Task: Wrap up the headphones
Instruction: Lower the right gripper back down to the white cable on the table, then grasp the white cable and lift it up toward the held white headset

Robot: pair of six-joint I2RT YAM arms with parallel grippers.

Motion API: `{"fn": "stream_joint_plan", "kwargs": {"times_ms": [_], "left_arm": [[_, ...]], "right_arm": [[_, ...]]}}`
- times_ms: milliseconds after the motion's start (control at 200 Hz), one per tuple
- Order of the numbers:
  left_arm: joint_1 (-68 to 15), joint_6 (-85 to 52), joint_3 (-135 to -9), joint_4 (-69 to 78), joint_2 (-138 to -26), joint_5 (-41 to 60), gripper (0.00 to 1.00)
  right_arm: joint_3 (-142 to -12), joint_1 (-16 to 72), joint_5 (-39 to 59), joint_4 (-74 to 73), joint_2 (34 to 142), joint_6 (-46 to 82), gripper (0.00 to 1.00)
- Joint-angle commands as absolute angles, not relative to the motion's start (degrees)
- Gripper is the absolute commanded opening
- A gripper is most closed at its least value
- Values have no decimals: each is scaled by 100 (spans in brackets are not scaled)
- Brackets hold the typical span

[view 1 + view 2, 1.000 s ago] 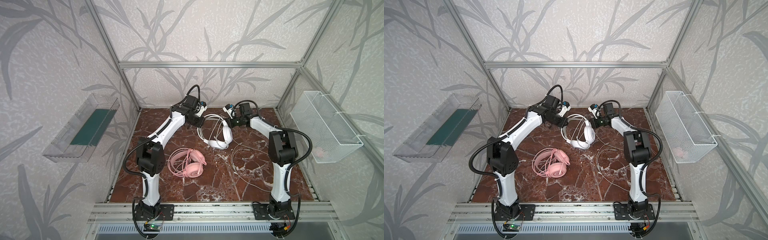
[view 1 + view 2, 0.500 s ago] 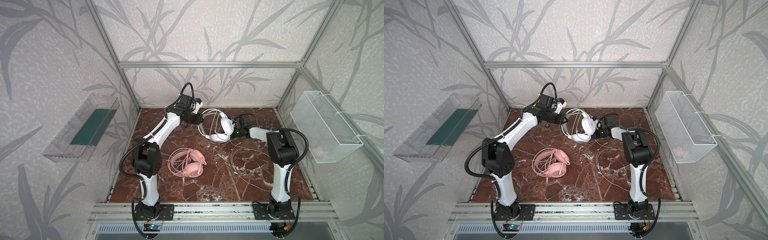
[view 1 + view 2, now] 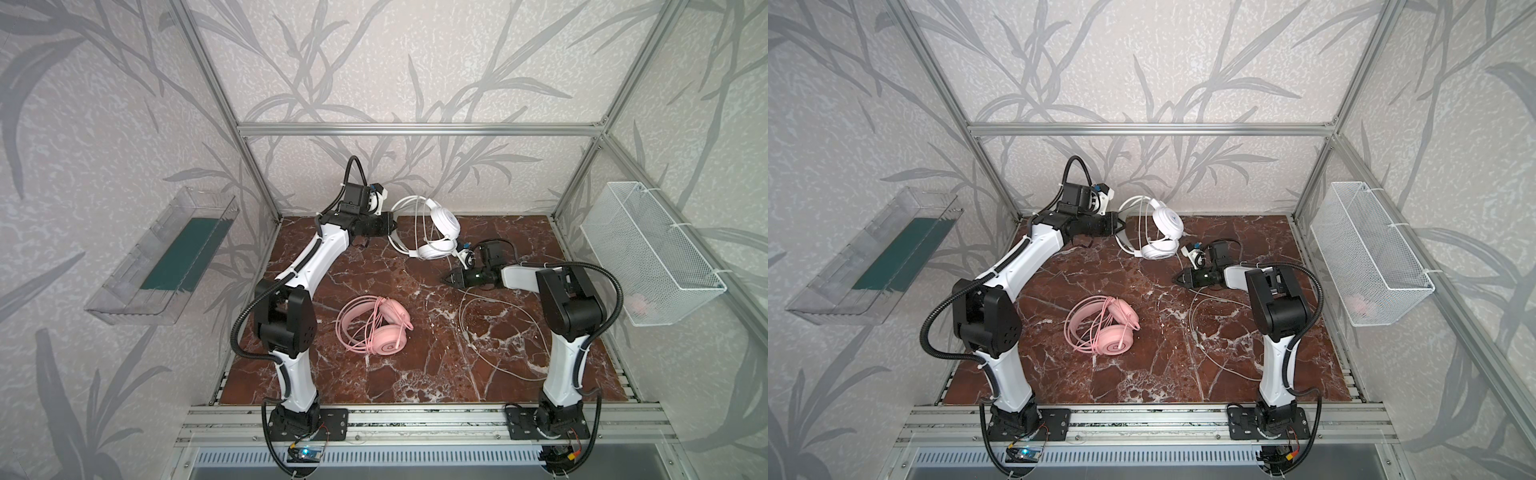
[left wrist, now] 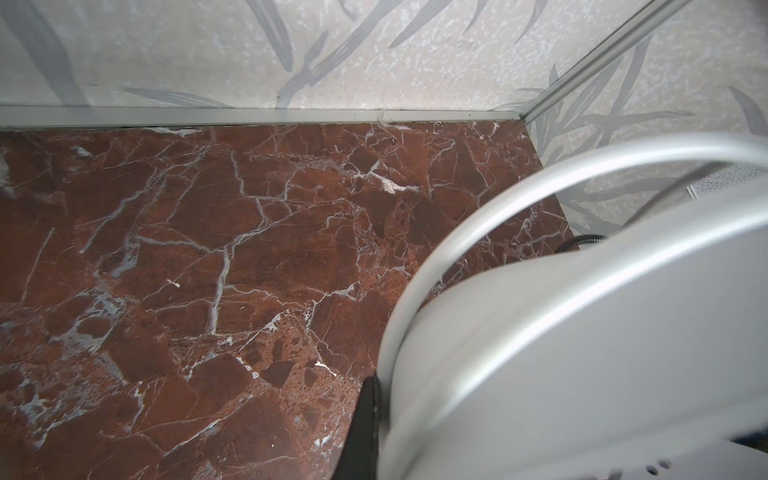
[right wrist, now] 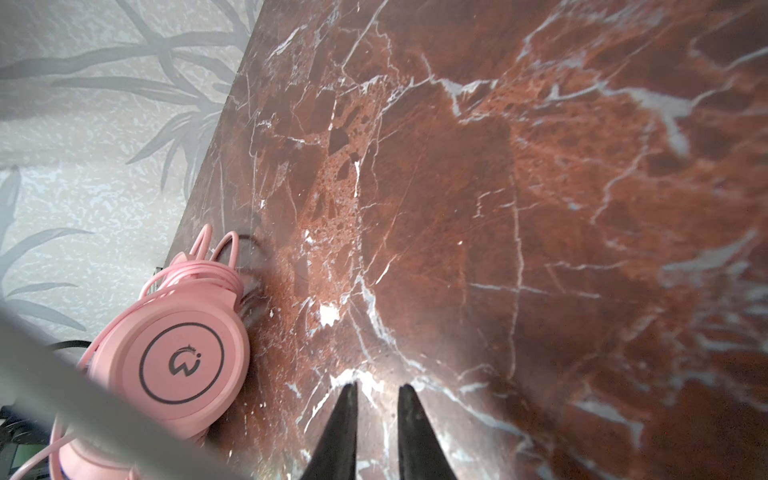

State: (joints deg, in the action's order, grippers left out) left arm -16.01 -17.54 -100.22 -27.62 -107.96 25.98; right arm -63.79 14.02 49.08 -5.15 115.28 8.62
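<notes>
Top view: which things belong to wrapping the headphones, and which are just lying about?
Job: white over-ear headphones, held up by the left gripper; their loose thin white cable; pink over-ear headphones.
Lying about: clear plastic wall tray; white wire-mesh basket.

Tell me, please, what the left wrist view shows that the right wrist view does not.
Only the left wrist view: the white headphones, headband close up. Only the right wrist view: the pink headphones, cable looped around them, and the right gripper, jaws slightly apart on nothing. Both: the red marble tabletop and the leaf-patterned wall.
</notes>
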Motion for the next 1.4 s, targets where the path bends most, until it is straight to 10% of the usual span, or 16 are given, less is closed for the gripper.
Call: {"fn": "stream_joint_plan", "kwargs": {"times_ms": [0,1050,1395], "left_arm": [[-1526,-2394,-10256,-2287,-10474,2278,0],[-1274,-3713,-10447,-1976,-10937,-14,0],[-1301,-3676,-10211,-1964,-10991,-679,0]], "right_arm": [[-6120,1480,5054,-642,11194,953,20],[-5191,2060,5190,118,10091,423,18],[-5201,2561,5291,658,9535,4,1]]}}
